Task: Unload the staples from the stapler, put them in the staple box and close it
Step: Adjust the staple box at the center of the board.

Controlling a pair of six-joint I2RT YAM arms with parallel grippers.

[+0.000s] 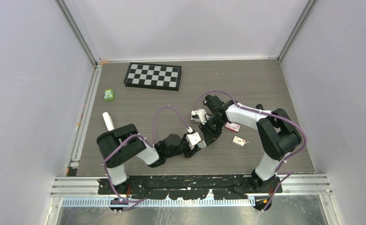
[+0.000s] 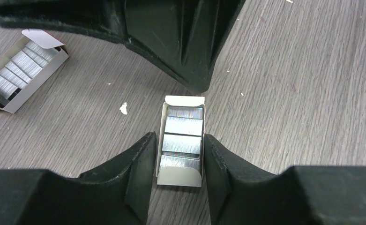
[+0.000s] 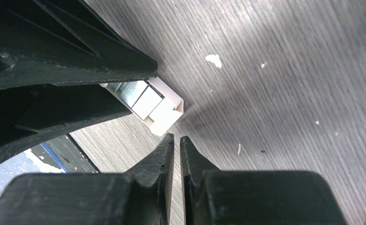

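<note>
A small whitish open box (image 2: 180, 176) lies on the wood table and holds silvery staple strips (image 2: 183, 125). My left gripper (image 2: 179, 136) holds this box, with one finger on each side of it, against its walls. My right gripper (image 3: 176, 138) is shut and empty, its tip just short of the same box (image 3: 164, 119). It shows as the black wedge (image 2: 195, 79) beyond the box in the left wrist view. In the top view both grippers (image 1: 206, 140) (image 1: 210, 126) meet at mid-table. I cannot pick out a stapler.
A red-and-white open box (image 2: 19, 77) with more strips lies to the left; in the top view it (image 1: 232, 126) lies near the whitish box (image 1: 239, 140). A chessboard (image 1: 153, 76), a green item (image 1: 108, 94) and a white tube (image 1: 108, 120) lie far left.
</note>
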